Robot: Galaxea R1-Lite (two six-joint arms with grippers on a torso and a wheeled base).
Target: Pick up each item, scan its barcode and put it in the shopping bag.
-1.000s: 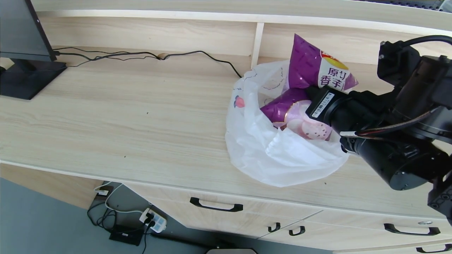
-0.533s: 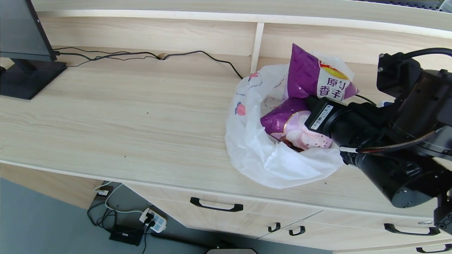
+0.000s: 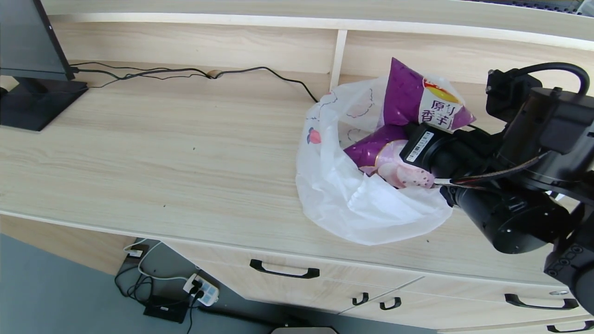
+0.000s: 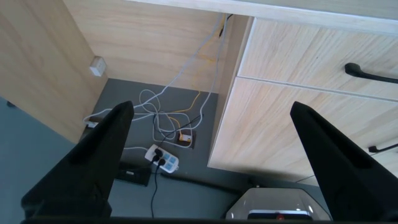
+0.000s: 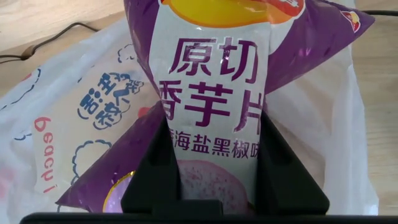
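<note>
Head view down over counter [image 3: 139, 153], right wrist close on shared chip bag [image 5: 211, 93], left wrist facing floor [image 4: 199, 193].

Likely a shop checkout, or a mock one: a long pale-wood desk [image 3: 139, 153] with a raised ledge [image 3: 185, 21] behind, drawers [image 3: 284, 278] beneath, a monitor [image 3: 28, 37] at one end (cables [image 3: 185, 72] trailing from it), and a shopping bag [image 3: 352, 204] holding a snack packet [image 3: 408, 93].
</note>
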